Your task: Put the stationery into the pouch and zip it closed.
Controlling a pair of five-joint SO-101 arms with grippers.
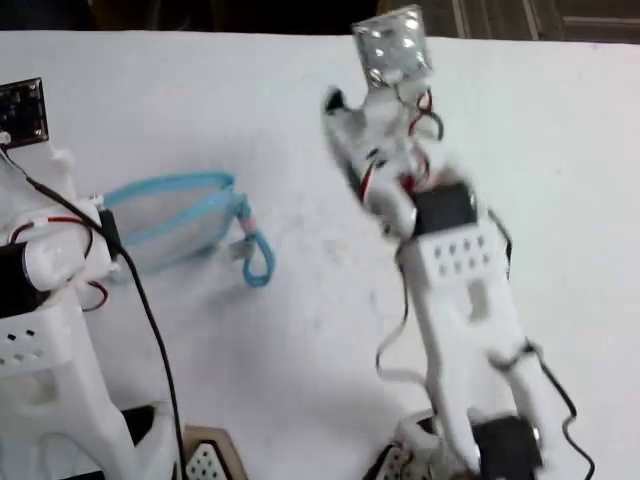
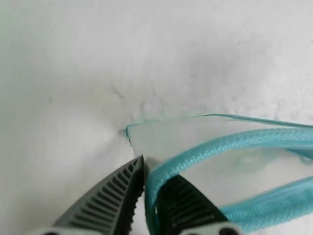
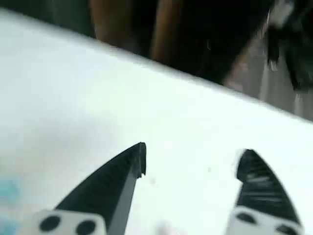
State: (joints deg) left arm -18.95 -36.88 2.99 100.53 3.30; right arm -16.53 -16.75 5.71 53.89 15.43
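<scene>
- One pouch [image 1: 165, 218], clear with a blue zipper, gapes open on your scuffed white table [image 1: 300, 340], at the left in the high view.
- Your left gripper [image 2: 146, 169] pinches the pouch's zipper end.
- Your right gripper [image 3: 194, 149] hangs spread wide above bare tabletop.
- The room is dark beyond the far edge.

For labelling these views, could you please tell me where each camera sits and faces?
High view: fixed overhead, overlooking table, left arm, right arm, pouch.
Left wrist view: on left arm, facing down; left gripper clamps pouch.
Right wrist view: on right arm, facing across table; right gripper open.
Shared: pouch, high and left wrist views.
</scene>
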